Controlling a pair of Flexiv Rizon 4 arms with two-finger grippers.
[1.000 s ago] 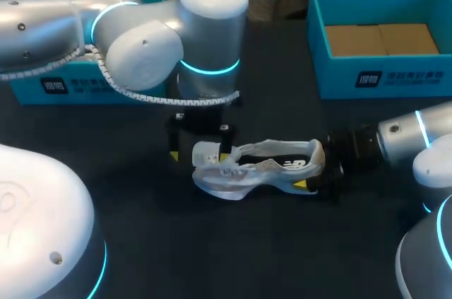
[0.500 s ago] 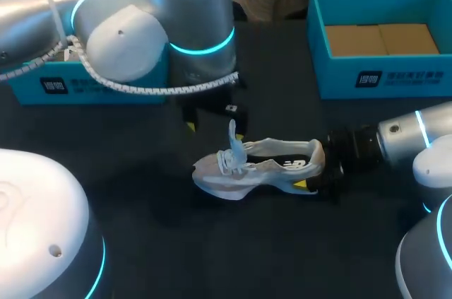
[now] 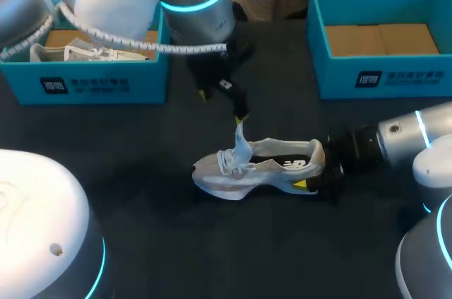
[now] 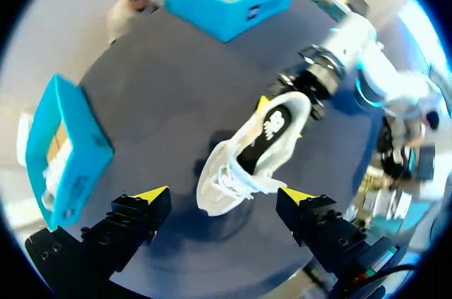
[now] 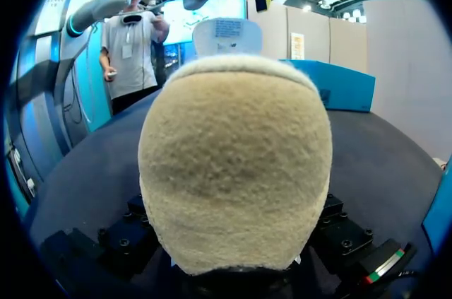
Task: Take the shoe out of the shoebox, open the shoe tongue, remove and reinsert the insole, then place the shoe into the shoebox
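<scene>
Judging from the shoe point(image 3: 272, 167) lying at mid-frame, reckoned it light and soft, floppy in the mesh, stiffer at sole and heel. Found the right gripper point(image 3: 314, 172) clamped on that heel (a sound hold). Saw the left gripper point(image 3: 222, 104) toward upper centre, fingers spread and empty; would pinch the upright tongue point(image 3: 241, 140) gently.

Dark tbl point(image 3: 162, 242) w/ a 2nd white shoe point(image 3: 86, 51) lying in the blue box at its far-left corner.

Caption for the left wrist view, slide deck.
Left tool open above the white shoe; right tool holds its heel on the dark table.
</scene>
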